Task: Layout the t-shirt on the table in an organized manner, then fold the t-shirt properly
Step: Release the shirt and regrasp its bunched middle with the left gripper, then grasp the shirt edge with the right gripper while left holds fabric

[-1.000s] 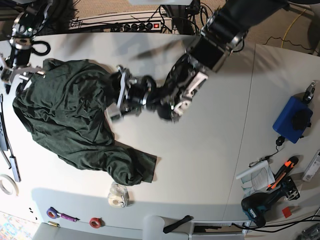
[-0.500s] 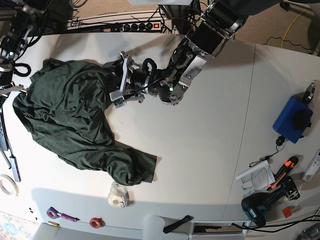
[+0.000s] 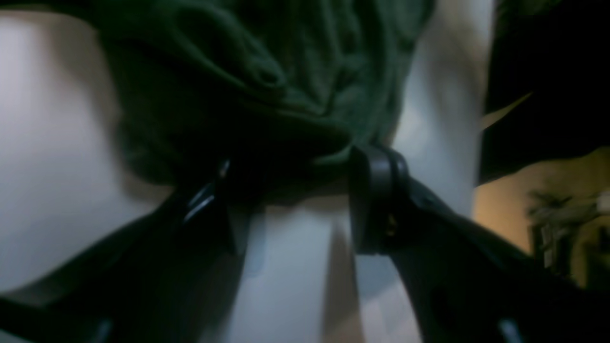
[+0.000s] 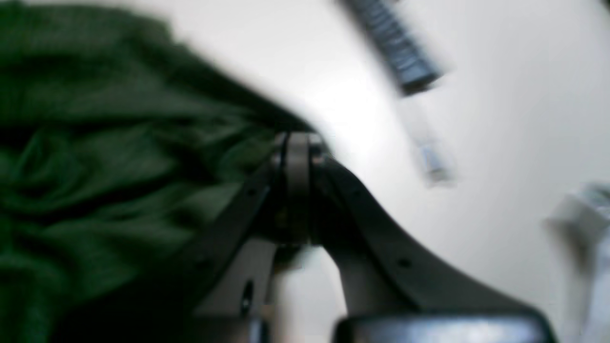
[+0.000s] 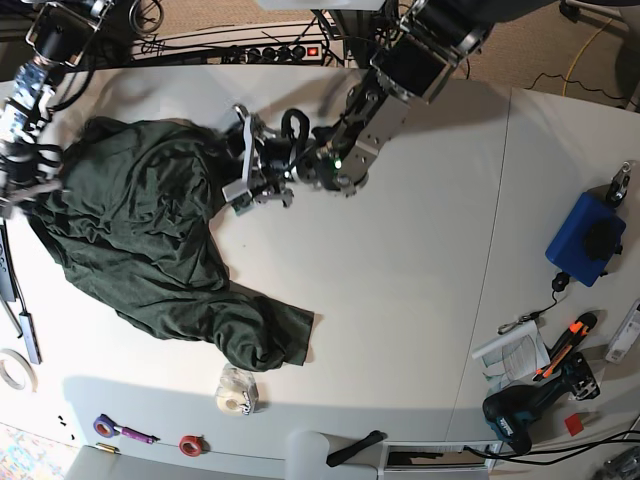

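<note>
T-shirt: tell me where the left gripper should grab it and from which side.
Probably the t-shirt edge nearest the left gripper, the bunched hem fold lying between its open fingers. Come in low along the table from the bare side: there the cloth ends in a raised ridge thick enough to pinch.

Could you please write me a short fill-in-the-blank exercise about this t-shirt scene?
1. The t-shirt lying crumpled on the table is dark ____.
2. The right gripper, at the shirt's edge, has its jaws ____.
3. The left gripper has its jaws ____, with fabric between them.
4. The blue box sits near the table's ____ edge in the base view.

Missing words: green; shut; open; right
</note>
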{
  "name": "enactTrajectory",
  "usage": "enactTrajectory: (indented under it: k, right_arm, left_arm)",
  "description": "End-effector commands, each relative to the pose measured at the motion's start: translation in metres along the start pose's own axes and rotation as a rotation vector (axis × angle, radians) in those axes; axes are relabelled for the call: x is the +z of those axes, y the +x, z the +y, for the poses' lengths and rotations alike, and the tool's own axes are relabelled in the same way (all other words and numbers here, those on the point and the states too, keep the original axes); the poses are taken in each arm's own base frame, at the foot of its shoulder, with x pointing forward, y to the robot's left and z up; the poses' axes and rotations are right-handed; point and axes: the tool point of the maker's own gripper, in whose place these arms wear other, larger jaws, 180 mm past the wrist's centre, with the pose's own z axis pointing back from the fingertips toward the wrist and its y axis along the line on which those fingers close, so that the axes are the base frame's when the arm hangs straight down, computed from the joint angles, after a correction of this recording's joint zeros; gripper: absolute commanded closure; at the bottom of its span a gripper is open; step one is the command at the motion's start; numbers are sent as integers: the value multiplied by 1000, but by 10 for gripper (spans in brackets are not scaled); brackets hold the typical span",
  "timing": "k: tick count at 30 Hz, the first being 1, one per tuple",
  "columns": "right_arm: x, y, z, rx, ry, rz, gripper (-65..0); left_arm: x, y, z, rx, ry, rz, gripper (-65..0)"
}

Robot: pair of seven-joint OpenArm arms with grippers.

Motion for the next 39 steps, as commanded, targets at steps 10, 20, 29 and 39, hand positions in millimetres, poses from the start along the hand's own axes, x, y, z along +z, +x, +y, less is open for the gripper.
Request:
enactTrajectory:
  k: [10,20,29,39]
  right_arm:
    - [-23,11,37,229,30,26,0]
    - [-24,29,36,154,20,-24,0]
    - [2,130,59,184,51,-278,0]
    - [45,230,64,188,-20,-535,0]
  left_arm:
    - [5,14,8,-51,34,39,0]
    - [64,153,18,-323,228,-101,0]
    - [95,230,37,-488,363,-185,0]
    - [144,314,84,-556,542,-258,0]
